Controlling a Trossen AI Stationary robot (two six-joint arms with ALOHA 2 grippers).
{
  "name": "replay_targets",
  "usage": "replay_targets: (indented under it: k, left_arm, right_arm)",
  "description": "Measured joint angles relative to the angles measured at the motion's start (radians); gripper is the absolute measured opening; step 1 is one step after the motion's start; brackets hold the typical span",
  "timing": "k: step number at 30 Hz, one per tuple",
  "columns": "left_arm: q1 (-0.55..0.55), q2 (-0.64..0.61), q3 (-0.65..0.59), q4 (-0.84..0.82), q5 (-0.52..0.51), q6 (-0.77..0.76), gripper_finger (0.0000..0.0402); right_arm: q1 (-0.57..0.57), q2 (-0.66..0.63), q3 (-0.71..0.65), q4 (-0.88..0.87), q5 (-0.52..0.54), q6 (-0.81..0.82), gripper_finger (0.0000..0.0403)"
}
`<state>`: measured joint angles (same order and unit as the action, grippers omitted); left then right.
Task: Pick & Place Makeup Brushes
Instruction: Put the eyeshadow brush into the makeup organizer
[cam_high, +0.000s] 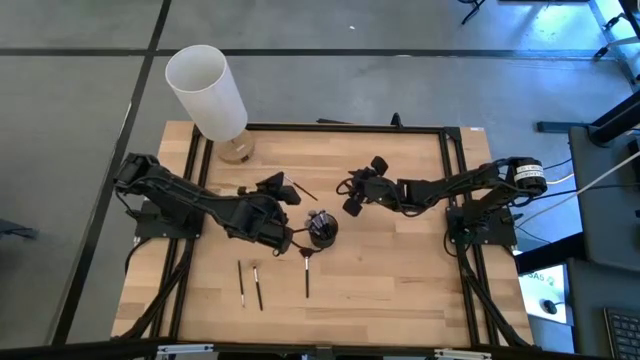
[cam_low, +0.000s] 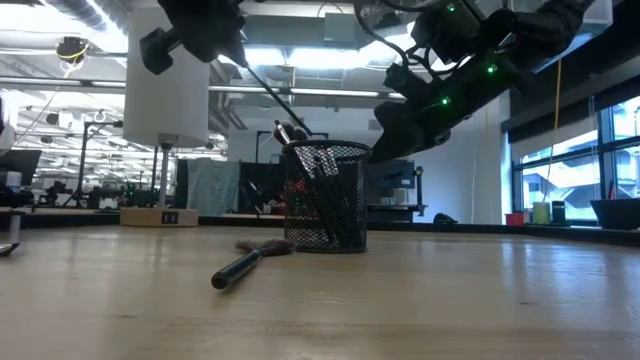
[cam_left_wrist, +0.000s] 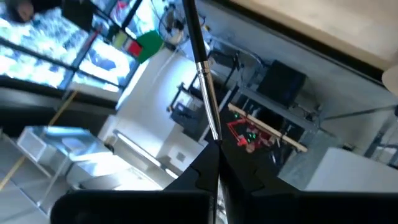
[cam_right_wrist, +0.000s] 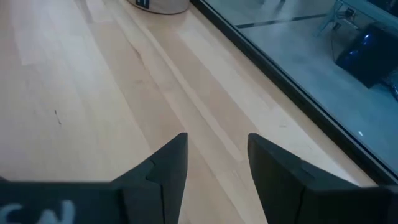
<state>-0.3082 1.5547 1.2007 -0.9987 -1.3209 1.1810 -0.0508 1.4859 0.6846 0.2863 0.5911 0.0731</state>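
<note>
Lamp (cam_high: 206, 92) stands behind cup (cam_high: 322, 232); brushes (cam_high: 250, 285) alongside.

Two dark jointed arms, green lights glowing, black cables trailing.

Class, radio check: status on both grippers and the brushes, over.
Left gripper shut on a brush, raised near mesh cup. Right gripper open, empty. Three brushes on table. Nothing blocking.
</note>
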Motion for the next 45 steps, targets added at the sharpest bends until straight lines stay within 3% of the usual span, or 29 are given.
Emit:
replay_targets:
  k: [13,34,45]
  left_arm:
    - [-0.028,0.0,0.0,0.387,0.187,0.382,0.0002]
    - [0.011,0.0,0.0,0.367,0.25,0.43,0.0004]
    - [0.016,0.0,-0.001,0.367,0.293,0.429,0.0056]
  right_arm:
    - [0.0,0.0,0.0,0.0,0.019,0.024,0.0167]
    - [0.0,0.0,0.0,-0.006,0.019,0.034,0.0167]
    - [0.0,0.0,0.0,-0.019,0.019,0.046,0.0167]
